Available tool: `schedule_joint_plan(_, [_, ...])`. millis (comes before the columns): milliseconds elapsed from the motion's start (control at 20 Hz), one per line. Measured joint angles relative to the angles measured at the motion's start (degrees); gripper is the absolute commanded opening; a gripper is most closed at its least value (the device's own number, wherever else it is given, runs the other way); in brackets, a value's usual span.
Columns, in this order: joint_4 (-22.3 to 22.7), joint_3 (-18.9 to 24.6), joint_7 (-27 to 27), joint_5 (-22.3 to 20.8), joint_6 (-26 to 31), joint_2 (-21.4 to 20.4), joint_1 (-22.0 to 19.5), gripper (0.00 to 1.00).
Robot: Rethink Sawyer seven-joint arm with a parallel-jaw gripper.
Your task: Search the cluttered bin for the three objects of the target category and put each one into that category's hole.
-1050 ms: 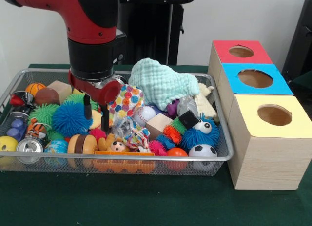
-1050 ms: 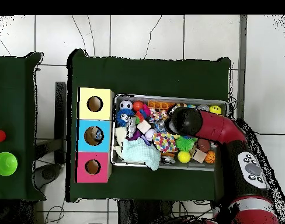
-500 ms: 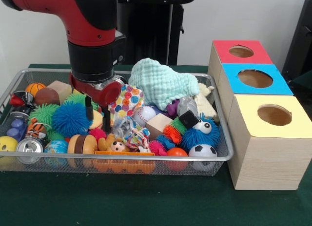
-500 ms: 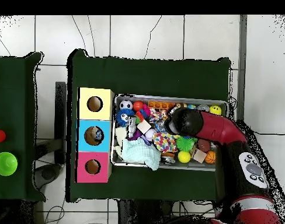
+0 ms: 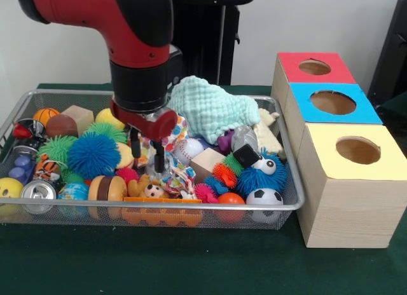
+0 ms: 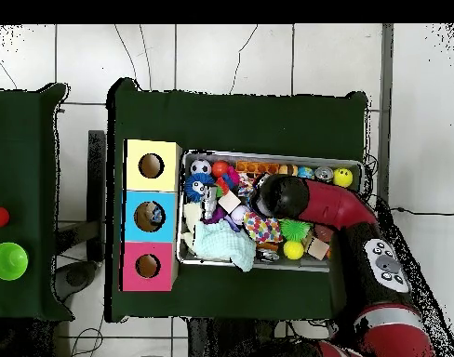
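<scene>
Clutter is filling the wire bin from side to side, and the bin is sitting on the green table. At the left end of the front view a drink can is lying near the rim, and beside it a blue spiky ball is resting on other toys.

Just right of this ball the hand is hanging low over the pile, a little left of the bin's middle. Its two black fingers are standing apart and pointing down, and nothing is showing between them. The gap is running across the picture.

Directly under and slightly right of the fingertips a crinkled colourful bundle is lying, and a polka-dot cloth is lying just behind the hand. Further right a mint cloth is covering the back of the pile, with a wooden block and a blue furry toy in front of it.

Which category is being searched for I cannot tell, so I cannot name the three objects. The important relation is this: all holes are lying to the right of the hand, outside the bin. The red box is farthest back, the blue box is in the middle, and the yellow box is nearest to the camera. In my judgement, anything picked here is needing a lift over the bin's right rim.
</scene>
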Motion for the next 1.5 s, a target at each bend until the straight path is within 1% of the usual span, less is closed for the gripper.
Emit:
schedule_joint_plan(350, [0.7,0.0,0.0,0.0,0.0,0.6,2.9,1.0])
schedule_joint_plan(550, [1.1,0.0,0.0,0.0,0.0,1.2,3.7,1.0])
schedule_joint_plan(1250, [1.2,0.0,0.0,0.0,0.0,2.7,3.7,1.0])
schedule_joint_plan(1500, [1.3,0.0,0.0,-0.1,0.0,2.6,3.0,1.0])
